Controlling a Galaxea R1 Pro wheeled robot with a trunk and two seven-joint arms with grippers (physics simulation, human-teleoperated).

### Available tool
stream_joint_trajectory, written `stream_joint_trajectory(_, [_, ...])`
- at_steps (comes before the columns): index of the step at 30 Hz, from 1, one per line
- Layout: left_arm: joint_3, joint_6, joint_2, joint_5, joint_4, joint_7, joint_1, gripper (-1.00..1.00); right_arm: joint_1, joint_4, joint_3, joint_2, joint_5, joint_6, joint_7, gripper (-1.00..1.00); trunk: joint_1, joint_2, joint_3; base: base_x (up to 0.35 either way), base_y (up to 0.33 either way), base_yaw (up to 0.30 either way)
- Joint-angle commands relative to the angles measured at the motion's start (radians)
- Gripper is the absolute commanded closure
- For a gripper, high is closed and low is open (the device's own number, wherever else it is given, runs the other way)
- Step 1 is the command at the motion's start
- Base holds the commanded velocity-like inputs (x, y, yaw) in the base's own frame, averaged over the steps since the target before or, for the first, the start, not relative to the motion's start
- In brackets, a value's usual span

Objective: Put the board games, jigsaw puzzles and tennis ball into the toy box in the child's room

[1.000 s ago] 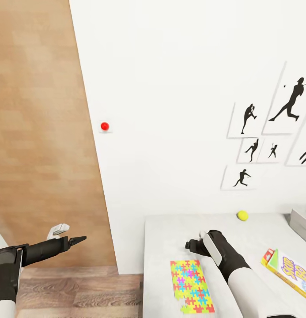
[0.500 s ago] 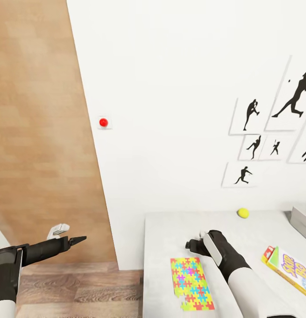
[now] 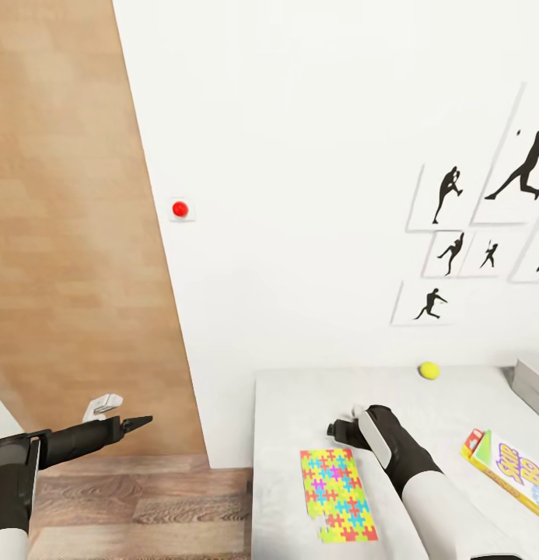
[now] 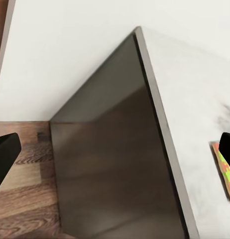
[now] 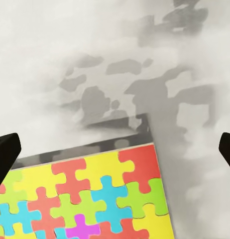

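One jigsaw puzzle [image 3: 335, 494] lies flat near the left end of the light-grey table [image 3: 300, 400]. My right gripper [image 3: 341, 428] hovers open just beyond the puzzle's far edge. The right wrist view looks down on that puzzle [image 5: 95, 199], with the gripper [image 5: 115, 149] spread wide over bare tabletop [image 5: 95, 50]. The tennis ball [image 3: 429, 370] rests by the wall. A yellow-red-green board game [image 3: 510, 474] lies at the right, with a corner of the grey toy box [image 3: 532, 381] behind it. My left gripper [image 3: 133, 424] is open over the floor, left of the table. The left wrist view catches the puzzle's edge [image 4: 223, 172].
A white wall rises behind the table, carrying a red dot [image 3: 180, 208] and black sports silhouette pictures [image 3: 448, 194]. Wood-plank floor [image 3: 129, 498] lies left of the table's dark end panel [image 4: 110, 174]. A brown wood surface [image 3: 59, 233] stands at the left.
The whole picture has shifted a little, so the camera has moved: ball, puzzle and red dot sit slightly higher in view. Both arms keep the same pose.
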Motion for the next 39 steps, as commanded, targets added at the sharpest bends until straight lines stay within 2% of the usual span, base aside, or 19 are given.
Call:
stream_joint_trajectory(1, [0.002,0.008,-0.001,-0.01,-0.001,-0.01,-0.002,-1.0,-0.001,-0.001,0.004,-0.001,-0.011,0.002,-0.009,-1.0,0.001,-0.003,-0.004,0.0,0.0,0.0])
stream_joint_trajectory(11, [0.002,0.008,-0.001,-0.01,-0.001,0.018,-0.002,-1.0,-0.001,0.0,0.004,-0.004,-0.012,0.0,-0.009,-1.0,0.001,-0.003,-0.021,0.0,0.0,0.0])
stream_joint_trajectory(24, [0.002,0.008,-0.002,-0.01,-0.001,0.023,-0.002,-1.0,-0.001,-0.001,0.004,-0.005,-0.015,0.005,-0.002,-1.0,0.001,-0.003,-0.041,0.0,0.0,0.0])
stream_joint_trajectory(39, [0.002,0.004,-0.001,-0.008,-0.001,0.023,-0.002,-1.0,-0.002,-0.001,0.005,-0.006,-0.021,0.017,-0.001,-1.0,0.001,-0.003,-0.045,-0.009,0.002,0.0])
